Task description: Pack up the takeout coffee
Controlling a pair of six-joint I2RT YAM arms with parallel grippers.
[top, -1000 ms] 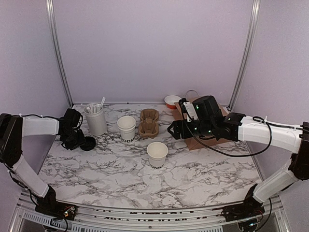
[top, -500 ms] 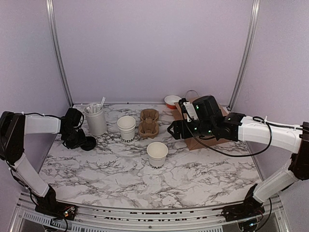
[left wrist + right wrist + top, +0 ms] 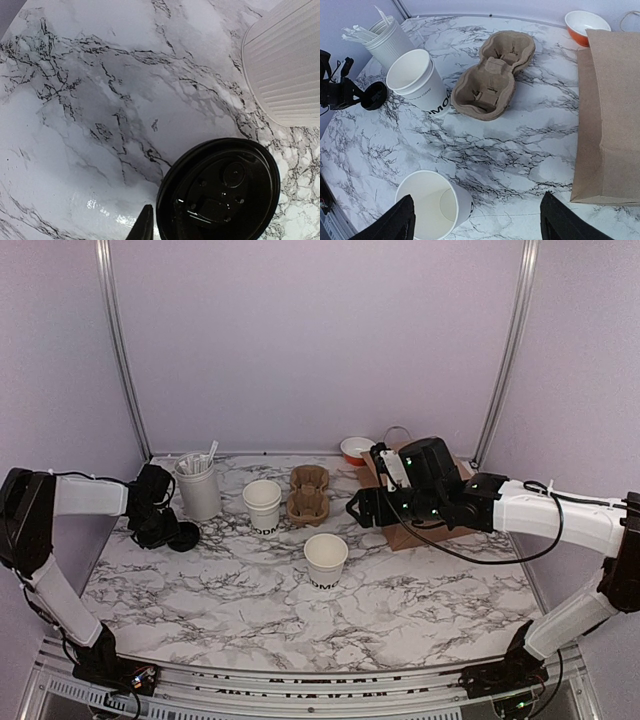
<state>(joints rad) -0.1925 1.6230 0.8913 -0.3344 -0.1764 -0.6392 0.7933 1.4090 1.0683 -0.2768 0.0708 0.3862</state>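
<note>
While my left gripper is closing on the black lid and my right gripper gapes empty, the cup stands uncapped, unpacked.

Left arm and right arm are showing white shells with black joints. Thin black cables are running along both. Green lights are glowing on the right's black wrist block. Left pincer and right pincer are showing black, tapered fingers. Bases are looking black.
</note>
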